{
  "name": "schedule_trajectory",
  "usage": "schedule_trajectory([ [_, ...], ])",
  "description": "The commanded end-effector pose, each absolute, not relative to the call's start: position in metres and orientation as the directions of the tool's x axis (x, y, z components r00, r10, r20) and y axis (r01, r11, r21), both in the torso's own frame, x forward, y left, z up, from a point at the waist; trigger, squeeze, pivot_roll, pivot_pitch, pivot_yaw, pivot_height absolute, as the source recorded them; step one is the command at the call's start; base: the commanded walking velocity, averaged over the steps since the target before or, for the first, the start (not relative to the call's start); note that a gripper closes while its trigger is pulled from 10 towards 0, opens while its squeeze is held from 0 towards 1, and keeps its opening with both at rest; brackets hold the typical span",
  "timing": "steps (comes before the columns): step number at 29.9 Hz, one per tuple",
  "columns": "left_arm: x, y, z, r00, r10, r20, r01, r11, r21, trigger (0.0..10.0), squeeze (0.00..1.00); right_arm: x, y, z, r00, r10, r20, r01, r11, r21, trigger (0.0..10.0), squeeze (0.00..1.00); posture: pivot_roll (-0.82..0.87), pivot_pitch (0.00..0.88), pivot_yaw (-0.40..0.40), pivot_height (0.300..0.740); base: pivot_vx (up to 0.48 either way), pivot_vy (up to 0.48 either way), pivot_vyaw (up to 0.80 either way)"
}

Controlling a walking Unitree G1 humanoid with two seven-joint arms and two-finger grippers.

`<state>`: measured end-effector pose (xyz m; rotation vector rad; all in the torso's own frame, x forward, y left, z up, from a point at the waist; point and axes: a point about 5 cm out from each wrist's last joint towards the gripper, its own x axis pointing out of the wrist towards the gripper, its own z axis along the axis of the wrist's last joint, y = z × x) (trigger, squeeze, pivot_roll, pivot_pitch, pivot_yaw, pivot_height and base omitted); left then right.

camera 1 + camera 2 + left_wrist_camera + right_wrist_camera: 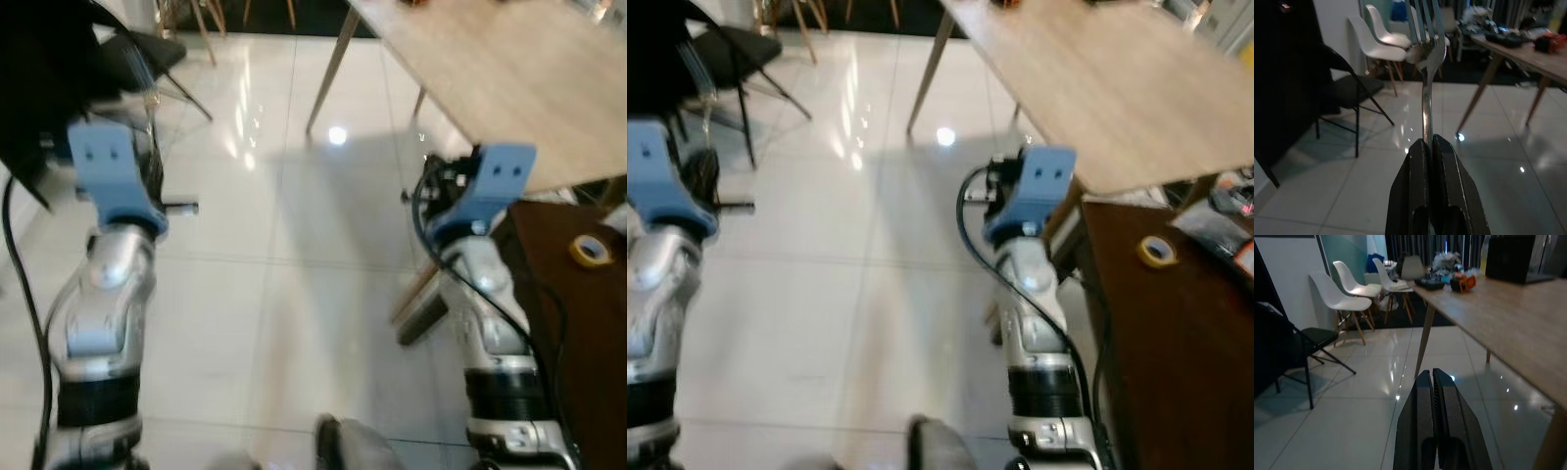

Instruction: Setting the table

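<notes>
A silver fork (pixel 1426 73) points forward, about level, with its tines away from the wrist, and my left gripper (pixel 1429 147) is shut on its handle. That arm (pixel 113 191) is raised at the left over the white tiled floor. My right gripper (pixel 1433 377) is shut with nothing between its fingers, held just beside and below the near edge of the light wooden table (pixel 509 78). The right arm (pixel 1029 225) stands by that table's near corner. Dark objects lie at the table's far end (pixel 1449 281).
A black folding chair (pixel 147 59) stands at the left. White chairs (pixel 1347 296) line the far wall. A dark brown surface (pixel 1176 333) at the right holds a roll of yellow tape (pixel 1157 251). Glossy floor (pixel 284 235) lies open between my arms.
</notes>
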<state>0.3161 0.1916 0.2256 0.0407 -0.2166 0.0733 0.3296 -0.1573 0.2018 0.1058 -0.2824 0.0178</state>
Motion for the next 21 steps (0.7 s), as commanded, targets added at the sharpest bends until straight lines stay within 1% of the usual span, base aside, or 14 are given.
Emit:
schedule_trajectory([
  [1, 0.3141, 0.1965, 0.2227, 0.974, 0.086, 0.208, -0.096, 0.995, 0.038, 10.0, 0.0, 0.329, -0.1534, 0.1987, 0.962, 0.01, 0.272, -0.042, 0.993, 0.11, 10.0, 0.0, 0.07, 0.081, 0.004, 0.74, 0.442, 0.0, 0.0],
  [21, 0.3134, 0.1985, 0.224, 0.973, 0.091, 0.211, -0.101, 0.994, 0.038, 10.0, 0.0, 0.3291, -0.1519, 0.1988, 0.962, 0.013, 0.272, -0.045, 0.993, 0.113, 10.0, 0.0, 0.08, 0.087, 0.003, 0.74, 0.442, 0.0, 0.0],
])
